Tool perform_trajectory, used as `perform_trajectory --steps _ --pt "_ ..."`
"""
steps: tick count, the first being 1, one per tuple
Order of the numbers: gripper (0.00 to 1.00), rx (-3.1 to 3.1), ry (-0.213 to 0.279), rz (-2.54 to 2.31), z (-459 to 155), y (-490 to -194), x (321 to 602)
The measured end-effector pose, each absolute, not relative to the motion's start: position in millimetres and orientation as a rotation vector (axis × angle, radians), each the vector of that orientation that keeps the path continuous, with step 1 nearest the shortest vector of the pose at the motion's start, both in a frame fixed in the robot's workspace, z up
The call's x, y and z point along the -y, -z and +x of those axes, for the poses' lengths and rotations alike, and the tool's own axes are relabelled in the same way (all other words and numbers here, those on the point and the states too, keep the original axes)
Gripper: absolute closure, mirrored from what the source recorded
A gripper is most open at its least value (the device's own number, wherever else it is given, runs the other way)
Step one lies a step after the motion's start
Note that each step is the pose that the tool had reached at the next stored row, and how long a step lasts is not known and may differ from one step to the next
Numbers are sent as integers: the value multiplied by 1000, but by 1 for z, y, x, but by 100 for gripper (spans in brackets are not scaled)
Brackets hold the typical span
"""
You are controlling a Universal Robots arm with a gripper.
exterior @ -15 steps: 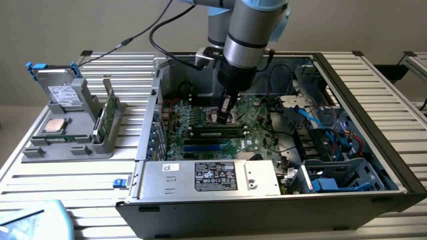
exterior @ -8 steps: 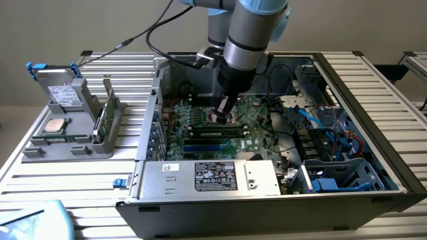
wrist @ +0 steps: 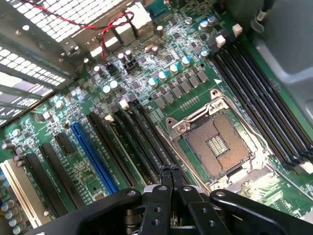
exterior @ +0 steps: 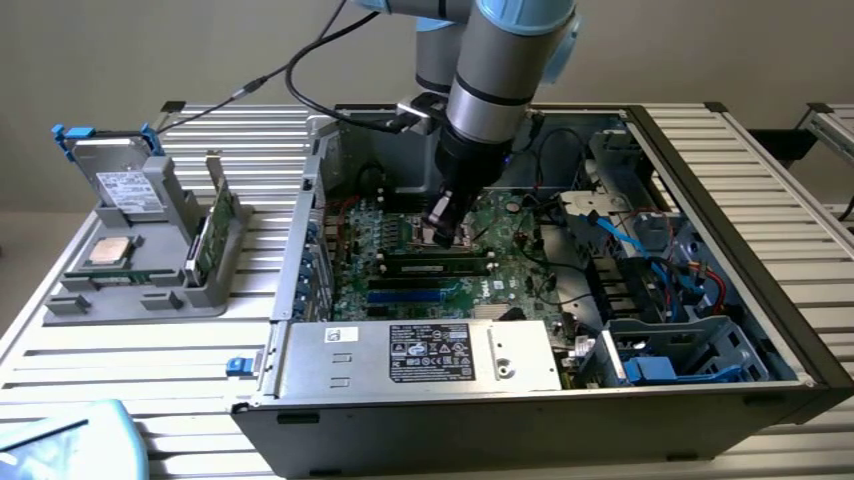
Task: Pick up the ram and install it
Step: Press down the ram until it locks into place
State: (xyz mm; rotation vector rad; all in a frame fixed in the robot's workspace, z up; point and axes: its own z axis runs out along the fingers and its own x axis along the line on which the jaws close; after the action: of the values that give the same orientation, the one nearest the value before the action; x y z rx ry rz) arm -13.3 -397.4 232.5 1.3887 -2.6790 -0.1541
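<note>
Arm reaches down into the open computer case (exterior: 747, 300), gripper (exterior: 441, 232) low over the motherboard (exterior: 521, 235). In the wrist view the gripper (wrist: 170, 172) has its two fingers pressed together, nothing between them, hanging beside the empty processor socket (wrist: 215, 144).

A ram stick (exterior: 430, 266) lies seated lengthwise in a memory slot on the board, just in front of the gripper in the exterior view (green board, dark chips, pale label). A second ram stick (exterior: 214, 222) stands upright in the grey holder (exterior: 134, 300) outside the case, at the exterior view's left, well apart from the gripper. A processor chip (exterior: 107, 252) and a hard drive (exterior: 130, 187) also sit in that holder.

Power supply (exterior: 420, 355) along the near case edge. Blue expansion slot (wrist: 93, 156) and black memory slots (wrist: 259, 110) flank the socket in the wrist view.
</note>
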Motion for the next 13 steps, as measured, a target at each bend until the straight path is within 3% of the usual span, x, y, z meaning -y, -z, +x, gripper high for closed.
perform_trajectory --steps 9,13 --pt "90 2713 155 1324 -14 -239 397" --pt "90 2720 108 1291 -14 -239 397"
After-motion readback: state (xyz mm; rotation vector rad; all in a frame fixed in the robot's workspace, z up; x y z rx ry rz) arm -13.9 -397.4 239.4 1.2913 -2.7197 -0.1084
